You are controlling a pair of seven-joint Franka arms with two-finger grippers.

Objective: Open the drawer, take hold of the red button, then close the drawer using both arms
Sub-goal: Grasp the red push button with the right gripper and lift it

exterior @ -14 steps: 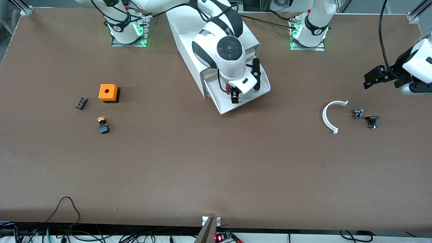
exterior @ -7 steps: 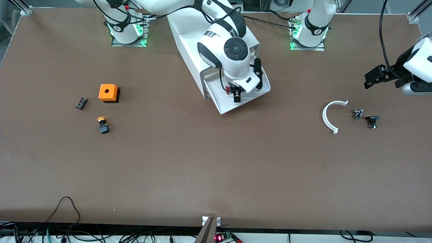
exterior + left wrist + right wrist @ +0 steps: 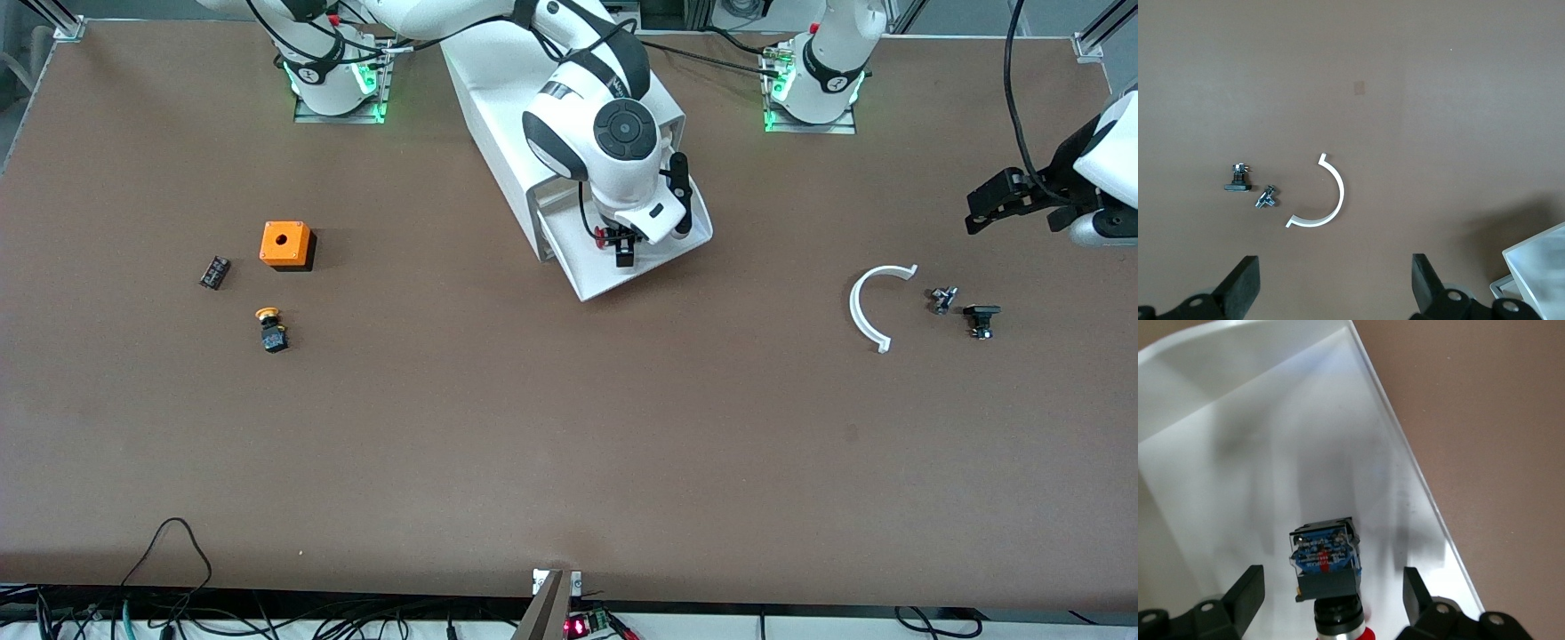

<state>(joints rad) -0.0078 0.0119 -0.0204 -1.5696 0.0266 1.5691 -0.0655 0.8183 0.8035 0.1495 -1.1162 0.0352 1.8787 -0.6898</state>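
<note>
the drawer (image 3: 645, 253) stands pulled out of the white cabinet (image 3: 524, 98), so opening looks done and the step in hand is grabbing the button (image 3: 1328, 570). the button lies in the drawer, roughly midway across its floor, red cap toward the cabinet's right-arm side and its black body with the blue contact face turned up in the right wrist view.

the right gripper (image 3: 620, 249) is down inside the drawer, directly over the button, with its fingers (image 3: 1245, 593) spread wide on either side of it and not touching it (the gap on each side looks generous). the next move, by my reading, calls for a short descent so the pads bracket the black body, then a squeeze, then a straight lift clear of the drawer wall.

the left gripper (image 3: 1005, 197) waits in the air well away from the cabinet, toward the left arm's end of the counter (image 3: 533, 427), fingers spread and empty, over bare surface near the white curved piece (image 3: 867, 307) and two small dark parts (image 3: 965, 307). it will likely be needed to push the drawer shut.
</note>
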